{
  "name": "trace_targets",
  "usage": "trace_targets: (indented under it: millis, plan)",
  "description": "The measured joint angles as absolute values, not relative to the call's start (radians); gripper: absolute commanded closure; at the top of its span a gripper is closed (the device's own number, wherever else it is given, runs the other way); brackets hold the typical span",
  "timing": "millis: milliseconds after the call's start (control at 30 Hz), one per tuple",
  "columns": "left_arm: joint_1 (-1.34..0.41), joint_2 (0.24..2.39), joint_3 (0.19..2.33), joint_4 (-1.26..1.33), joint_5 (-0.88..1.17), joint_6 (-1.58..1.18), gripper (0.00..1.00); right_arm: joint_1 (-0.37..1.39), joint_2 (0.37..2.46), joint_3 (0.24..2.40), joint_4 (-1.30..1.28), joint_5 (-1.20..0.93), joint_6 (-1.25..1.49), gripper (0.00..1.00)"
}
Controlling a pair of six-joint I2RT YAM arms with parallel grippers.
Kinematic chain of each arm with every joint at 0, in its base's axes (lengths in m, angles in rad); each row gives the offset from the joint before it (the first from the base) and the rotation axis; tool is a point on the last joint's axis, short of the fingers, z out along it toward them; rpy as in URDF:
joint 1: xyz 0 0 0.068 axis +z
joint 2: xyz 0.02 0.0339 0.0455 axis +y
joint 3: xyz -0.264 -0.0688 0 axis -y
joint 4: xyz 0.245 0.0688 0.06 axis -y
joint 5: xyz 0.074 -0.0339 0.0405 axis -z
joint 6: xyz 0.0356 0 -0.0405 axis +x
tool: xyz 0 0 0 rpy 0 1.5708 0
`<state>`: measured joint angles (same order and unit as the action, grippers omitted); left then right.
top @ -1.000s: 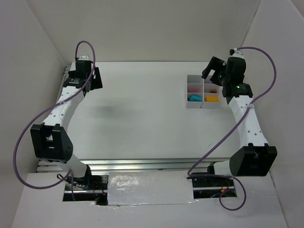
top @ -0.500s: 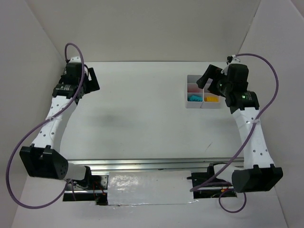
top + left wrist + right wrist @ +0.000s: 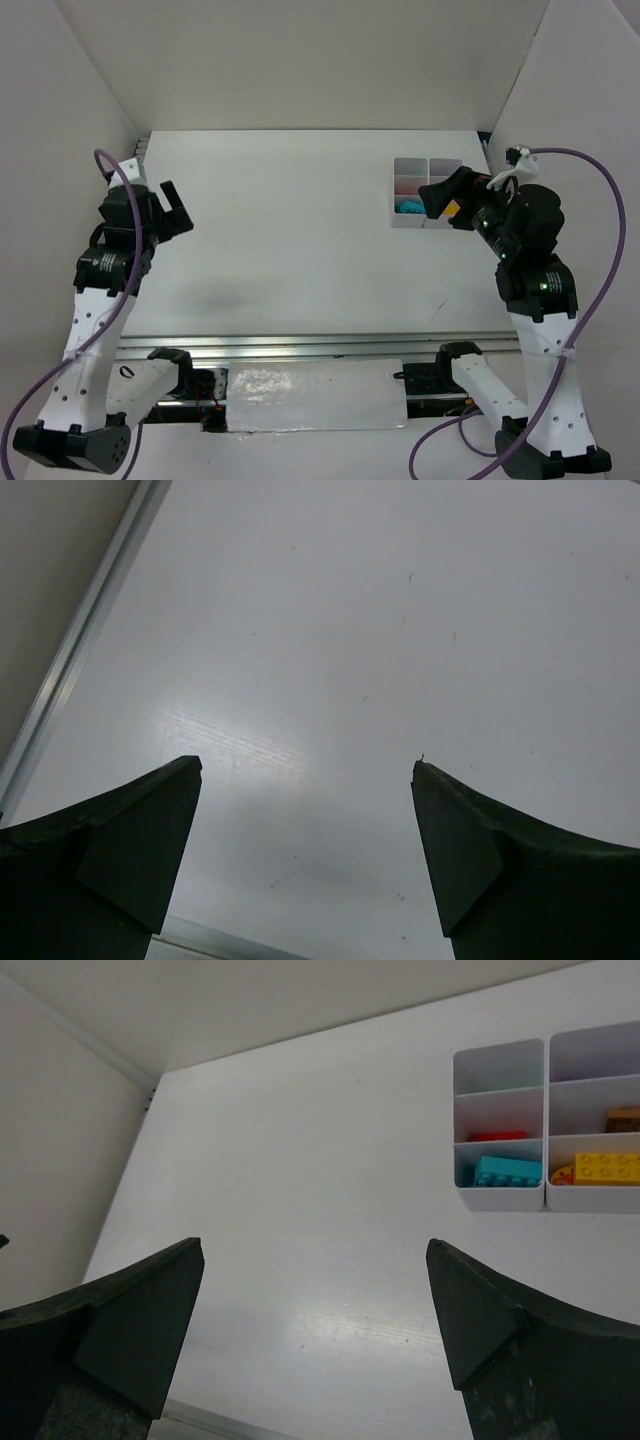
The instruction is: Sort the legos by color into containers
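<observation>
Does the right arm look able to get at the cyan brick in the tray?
Probably yes: the right tool is open and empty near the tray, and the cyan brick lies uncovered in an open-topped cell.

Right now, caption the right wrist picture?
Open jaws over a white table; cyan lego, red lego and yellow lego in separate tray cells.

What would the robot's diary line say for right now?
left gripper: open, empty | right gripper: open, empty | tray: cyan brick, yellow brick, red brick in separate cells
</observation>
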<state>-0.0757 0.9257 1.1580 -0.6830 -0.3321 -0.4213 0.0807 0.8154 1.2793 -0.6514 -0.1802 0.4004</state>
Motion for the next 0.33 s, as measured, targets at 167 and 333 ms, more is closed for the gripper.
trace_targets:
  millis: [167,333]
  plan:
    - [-0.081,0.81,1.109,-0.712,-0.344,-0.421,0.01,0.081,0.802,1.213,-0.647,-0.159,0.399,0.0]
    - [-0.094,0.764,1.106,-0.712,-0.361,-0.421,0.01,0.081,0.753,1.137,-0.641,-0.133,0.396,0.0]
